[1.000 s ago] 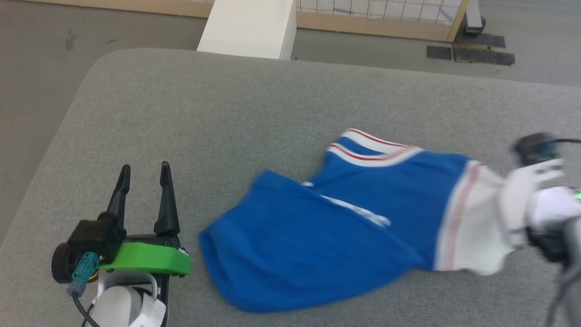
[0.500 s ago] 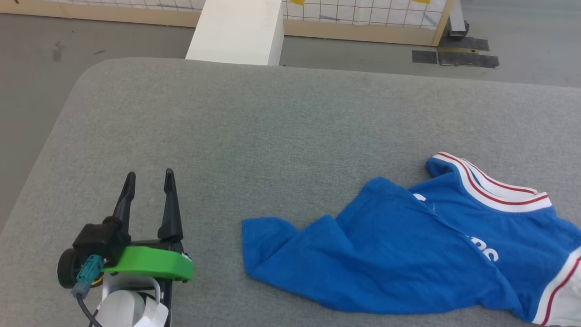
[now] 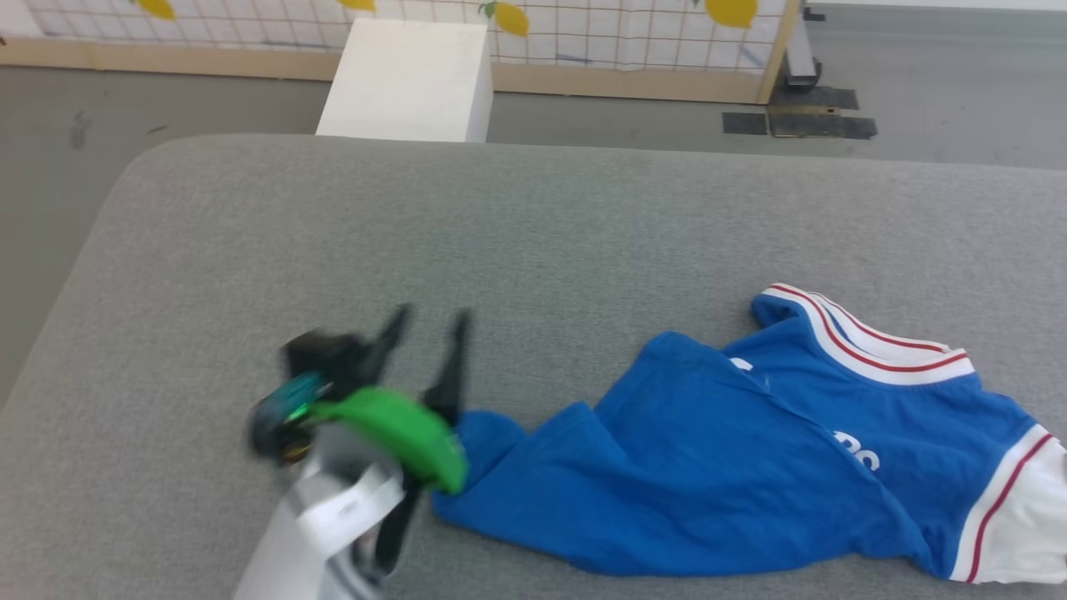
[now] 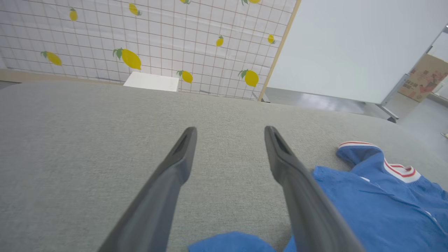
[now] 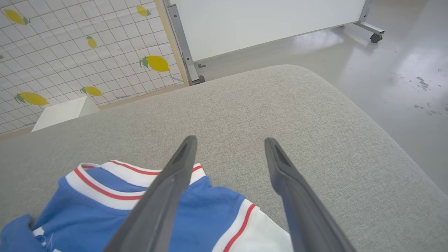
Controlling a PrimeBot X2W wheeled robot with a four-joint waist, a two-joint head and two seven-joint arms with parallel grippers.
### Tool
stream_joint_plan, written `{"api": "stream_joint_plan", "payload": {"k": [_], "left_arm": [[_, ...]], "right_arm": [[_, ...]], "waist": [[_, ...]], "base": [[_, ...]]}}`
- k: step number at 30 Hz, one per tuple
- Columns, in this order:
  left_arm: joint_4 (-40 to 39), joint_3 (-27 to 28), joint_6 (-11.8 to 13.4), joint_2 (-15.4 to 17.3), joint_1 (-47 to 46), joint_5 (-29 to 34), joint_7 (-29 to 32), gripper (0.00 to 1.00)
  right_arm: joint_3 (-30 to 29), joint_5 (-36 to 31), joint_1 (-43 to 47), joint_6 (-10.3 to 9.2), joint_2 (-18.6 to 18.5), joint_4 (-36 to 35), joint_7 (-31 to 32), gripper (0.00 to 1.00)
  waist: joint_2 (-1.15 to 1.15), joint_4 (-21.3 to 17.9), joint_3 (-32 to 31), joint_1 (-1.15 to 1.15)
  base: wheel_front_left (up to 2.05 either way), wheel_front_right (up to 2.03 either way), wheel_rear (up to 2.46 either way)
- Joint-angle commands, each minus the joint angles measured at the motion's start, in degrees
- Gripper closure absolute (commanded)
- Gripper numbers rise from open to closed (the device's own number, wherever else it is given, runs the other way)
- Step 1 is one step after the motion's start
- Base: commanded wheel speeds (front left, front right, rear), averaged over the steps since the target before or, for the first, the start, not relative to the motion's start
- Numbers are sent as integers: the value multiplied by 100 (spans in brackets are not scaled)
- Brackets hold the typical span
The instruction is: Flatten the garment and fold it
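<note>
The garment (image 3: 708, 467) is lying rumpled on the near right part of the grey bench (image 3: 500, 217), with its striped collar facing the far side. The left end effector (image 3: 433, 315), blurred, is hovering at the garment's left end with its fingers apart. The right end effector (image 5: 230, 140) is hanging above the collar and white sleeve, fingers spread and gripping nothing.
</note>
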Motion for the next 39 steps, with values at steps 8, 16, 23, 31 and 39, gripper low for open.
{"api": "stream_joint_plan", "payload": {"k": [8, 16, 23, 31, 39], "left_arm": [[1093, -1507, -138, -126, -1353, -459, 2652, 0], [2082, -2508, -152, -112, -1859, -81, 4232, 0], [2219, -2966, -210, -114, -1616, -654, 4836, 100], [1826, -2180, 95, -116, -1855, -1172, 3441, 100], [1164, -904, 730, 146, -2232, -1444, 2132, 100]], "right_arm": [[330, -110, 350, 19, 152, -141, -30, 0], [509, -70, 348, 19, 167, -79, -68, 0], [482, -59, 387, 19, 169, 74, -167, 0], [492, -83, 388, 19, 169, 207, -231, 0], [585, -93, 413, 19, 169, 393, -262, 0]], "waist": [[0, -427, 64, 0], [0, -785, 288, 0], [0, -794, 346, 0], [0, -484, 263, 0], [0, -47, 62, 0]], "base": [[0, 0, 0], [0, 0, 0], [0, 0, 0], [0, 0, 0], [0, 0, 0]]}}
